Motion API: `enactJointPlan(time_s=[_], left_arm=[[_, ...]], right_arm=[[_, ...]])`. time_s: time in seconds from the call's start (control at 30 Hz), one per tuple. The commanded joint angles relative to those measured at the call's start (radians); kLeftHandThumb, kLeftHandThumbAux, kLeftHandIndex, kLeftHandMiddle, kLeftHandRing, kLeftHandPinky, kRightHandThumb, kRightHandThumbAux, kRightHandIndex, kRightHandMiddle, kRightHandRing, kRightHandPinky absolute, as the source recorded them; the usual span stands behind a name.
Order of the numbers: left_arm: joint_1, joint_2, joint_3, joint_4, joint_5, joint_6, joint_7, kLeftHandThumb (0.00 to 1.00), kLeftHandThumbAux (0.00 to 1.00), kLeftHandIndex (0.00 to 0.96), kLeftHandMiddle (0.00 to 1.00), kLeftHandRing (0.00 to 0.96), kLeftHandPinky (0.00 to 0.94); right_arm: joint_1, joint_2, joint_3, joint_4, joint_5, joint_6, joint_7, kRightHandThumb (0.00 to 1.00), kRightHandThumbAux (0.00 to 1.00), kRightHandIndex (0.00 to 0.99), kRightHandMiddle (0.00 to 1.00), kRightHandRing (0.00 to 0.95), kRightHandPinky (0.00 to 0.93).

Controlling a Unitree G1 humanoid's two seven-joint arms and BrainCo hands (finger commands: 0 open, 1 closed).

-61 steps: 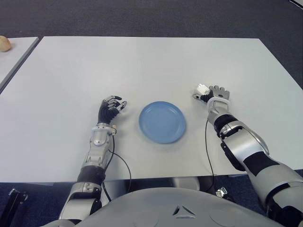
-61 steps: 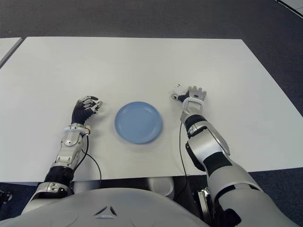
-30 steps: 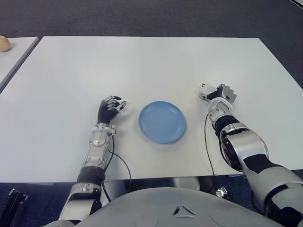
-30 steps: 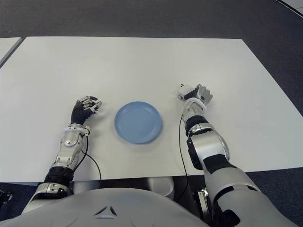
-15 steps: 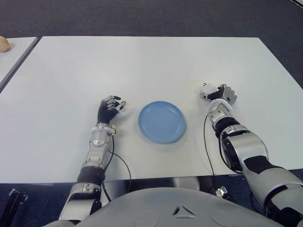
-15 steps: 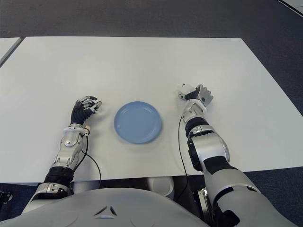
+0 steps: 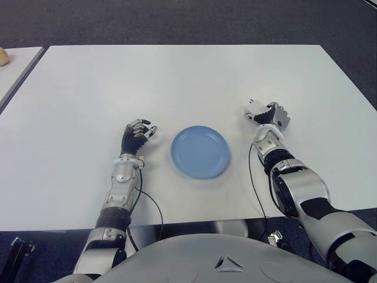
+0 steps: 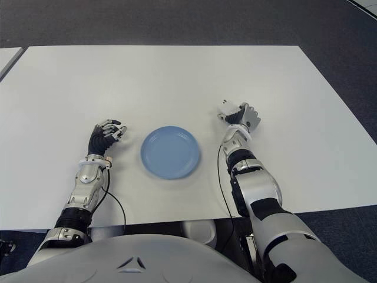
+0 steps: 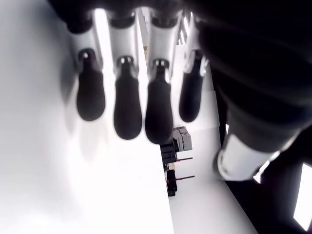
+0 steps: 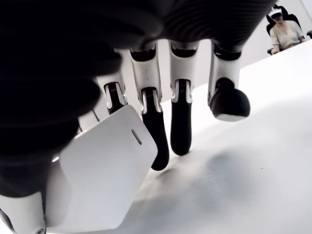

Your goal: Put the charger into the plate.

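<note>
On the near part of the white table (image 7: 188, 76), the left hand (image 7: 136, 137) shows just left of the blue plate (image 7: 200, 152), a small gap of bare tabletop between them. Its fingers (image 9: 127, 105) are loosely curved side by side, with nothing in them; whether they touch the table cannot be told.

At about the same depth, the plate lies flat between the two hands, its dish bare.

Slightly farther back and right of the plate, the right hand (image 7: 270, 118) has its fingers curled around the white charger (image 10: 100, 173). From the head camera the charger peeks out at the hand's left, toward the plate, as a small white block (image 7: 254, 109). Up close, its flat rounded face shows clear of the palm, pinned between the thumb side and the index finger (image 10: 148, 114), while the other fingers hang down toward the table. Charger and plate are apart, with bare table between.

Far back, a seated person (image 10: 286, 30) shows in the right wrist view, beyond the table edge.
</note>
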State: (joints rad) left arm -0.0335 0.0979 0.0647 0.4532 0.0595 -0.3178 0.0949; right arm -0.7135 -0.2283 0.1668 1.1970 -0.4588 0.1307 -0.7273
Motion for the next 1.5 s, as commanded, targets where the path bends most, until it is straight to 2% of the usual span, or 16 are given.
enactJointPlan(time_s=[0.03, 0.1, 0.17, 0.27, 0.43, 0.63, 0.9, 1.0, 1.17, 1.33, 1.4, 1.5], left_arm=[[0.004, -0.003, 0.002, 0.025, 0.004, 0.008, 0.004, 0.706, 0.718, 0.435, 0.647, 0.634, 0.618], [0.005, -0.004, 0.003, 0.025, 0.002, 0.009, 0.002, 0.707, 0.718, 0.435, 0.643, 0.63, 0.613], [0.005, -0.004, 0.003, 0.025, 0.0, 0.008, 0.0, 0.707, 0.718, 0.435, 0.639, 0.627, 0.61], [0.004, -0.004, 0.004, 0.026, -0.007, 0.01, -0.007, 0.706, 0.718, 0.434, 0.636, 0.624, 0.607], [0.003, -0.004, 0.005, 0.029, -0.008, 0.007, -0.007, 0.706, 0.718, 0.434, 0.634, 0.623, 0.61], [0.003, -0.002, 0.003, 0.03, -0.002, 0.004, -0.005, 0.706, 0.718, 0.434, 0.642, 0.632, 0.619], [0.0, -0.001, 0.001, 0.035, 0.003, 0.004, -0.001, 0.706, 0.718, 0.435, 0.654, 0.643, 0.628], [-0.001, -0.001, 0.002, 0.036, 0.005, 0.006, 0.004, 0.706, 0.718, 0.435, 0.655, 0.645, 0.626], [0.0, -0.002, 0.003, 0.035, 0.006, 0.008, 0.005, 0.706, 0.719, 0.434, 0.652, 0.641, 0.622], [0.002, -0.002, 0.003, 0.033, 0.001, 0.001, -0.001, 0.706, 0.719, 0.434, 0.655, 0.644, 0.627], [0.002, -0.003, 0.002, 0.032, 0.002, -0.003, 0.0, 0.706, 0.719, 0.434, 0.658, 0.647, 0.629], [0.003, -0.004, 0.002, 0.032, 0.003, -0.005, 0.002, 0.706, 0.719, 0.435, 0.66, 0.649, 0.63]], right_arm=[[0.028, -0.001, 0.005, -0.059, 0.003, -0.092, -0.046, 0.7, 0.725, 0.439, 0.864, 0.865, 0.87], [0.037, -0.006, 0.014, -0.075, -0.007, -0.129, -0.058, 0.701, 0.725, 0.439, 0.868, 0.87, 0.875], [0.054, 0.001, 0.024, -0.143, -0.021, -0.138, -0.072, 0.702, 0.725, 0.439, 0.872, 0.875, 0.877], [0.097, 0.015, 0.033, -0.28, -0.039, -0.121, -0.077, 0.704, 0.724, 0.439, 0.876, 0.878, 0.878], [0.161, 0.014, 0.05, -0.42, -0.07, -0.119, -0.062, 0.705, 0.724, 0.439, 0.88, 0.882, 0.879], [0.257, 0.035, 0.091, -0.646, -0.122, -0.071, 0.0, 0.706, 0.723, 0.439, 0.879, 0.88, 0.867], [0.337, 0.042, 0.134, -0.822, -0.185, -0.023, 0.093, 0.705, 0.724, 0.439, 0.869, 0.869, 0.866], [0.378, 0.028, 0.176, -0.886, -0.218, -0.023, 0.168, 0.706, 0.724, 0.439, 0.876, 0.876, 0.879], [0.422, 0.023, 0.204, -0.953, -0.241, -0.015, 0.254, 0.706, 0.723, 0.439, 0.881, 0.883, 0.886], [0.447, -0.004, 0.263, -0.997, -0.244, -0.018, 0.445, 0.707, 0.721, 0.439, 0.883, 0.885, 0.884], [0.443, -0.029, 0.285, -1.002, -0.233, -0.029, 0.548, 0.708, 0.72, 0.44, 0.88, 0.881, 0.874], [0.44, -0.047, 0.294, -1.008, -0.227, -0.034, 0.635, 0.709, 0.719, 0.44, 0.875, 0.874, 0.864]])
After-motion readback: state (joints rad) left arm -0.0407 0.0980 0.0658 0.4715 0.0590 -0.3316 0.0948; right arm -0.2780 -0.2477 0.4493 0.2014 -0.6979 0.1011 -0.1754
